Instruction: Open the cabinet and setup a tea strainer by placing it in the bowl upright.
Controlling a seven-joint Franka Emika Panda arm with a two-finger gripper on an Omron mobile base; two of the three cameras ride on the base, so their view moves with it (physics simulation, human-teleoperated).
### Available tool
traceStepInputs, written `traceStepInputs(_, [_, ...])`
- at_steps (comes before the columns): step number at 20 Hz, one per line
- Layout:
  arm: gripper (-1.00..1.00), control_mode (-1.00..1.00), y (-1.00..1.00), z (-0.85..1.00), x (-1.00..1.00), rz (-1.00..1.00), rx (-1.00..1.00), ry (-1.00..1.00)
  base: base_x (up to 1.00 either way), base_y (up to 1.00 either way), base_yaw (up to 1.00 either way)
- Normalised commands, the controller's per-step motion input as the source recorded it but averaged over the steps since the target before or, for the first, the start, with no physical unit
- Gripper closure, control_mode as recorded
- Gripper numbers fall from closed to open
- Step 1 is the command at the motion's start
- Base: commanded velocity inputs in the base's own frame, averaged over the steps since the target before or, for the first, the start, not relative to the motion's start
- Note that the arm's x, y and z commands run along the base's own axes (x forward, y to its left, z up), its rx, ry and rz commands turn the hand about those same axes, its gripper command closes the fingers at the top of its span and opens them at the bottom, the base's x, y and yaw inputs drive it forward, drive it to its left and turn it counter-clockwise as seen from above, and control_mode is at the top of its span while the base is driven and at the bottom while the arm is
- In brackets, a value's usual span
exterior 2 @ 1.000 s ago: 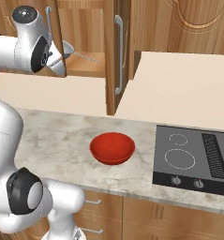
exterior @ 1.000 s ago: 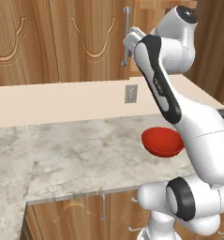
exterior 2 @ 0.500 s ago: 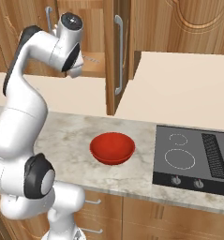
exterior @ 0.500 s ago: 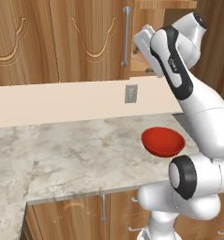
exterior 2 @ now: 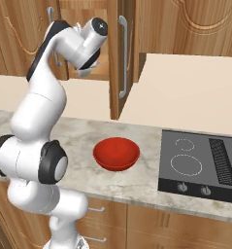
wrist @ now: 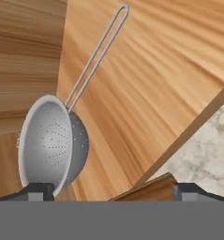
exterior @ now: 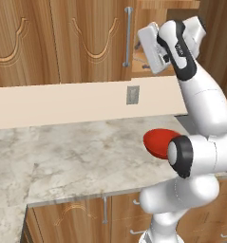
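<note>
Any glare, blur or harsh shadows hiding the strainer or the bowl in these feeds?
Hand view: sharp, evenly lit, the tea strainer has soft shading inside, no glare. Right base view: the bowl shows a mild gloss and a faint shadow on the counter. Left base view: crisp, but the arm covers part of the bowl.

The cabinet (exterior: 62, 38) is warm brown wood-grain with paler carved curves and a silver bar handle (exterior: 127, 37); the bowl (exterior 2: 116, 153) is plain glossy red. The tea strainer (wrist: 52, 143) is silver-grey, dotted with fine holes; the counter (exterior: 62, 161) is mottled grey-beige marble; the cooktop (exterior 2: 200, 165) is black with white rings.
</note>
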Motion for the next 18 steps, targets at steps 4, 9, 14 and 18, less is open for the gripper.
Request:
traceStepInputs(4, [-1.0,-1.0,0.0,-0.03,0.29,0.01,0.21,-0.03,0.0,0.0,0.0])
traceStepInputs(9, [-1.0,-1.0,0.1,-0.03,0.37,0.06,0.04,-0.08,0.0,0.0,0.0])
traceStepInputs(14, [-1.0,-1.0,0.09,0.0,0.43,0.07,0.13,-0.02,0.0,0.0,0.0])
traceStepInputs(18, [-1.0,-1.0,0.11,0.0,0.32,0.12,0.2,0.0,0.0,0.0,0.0])
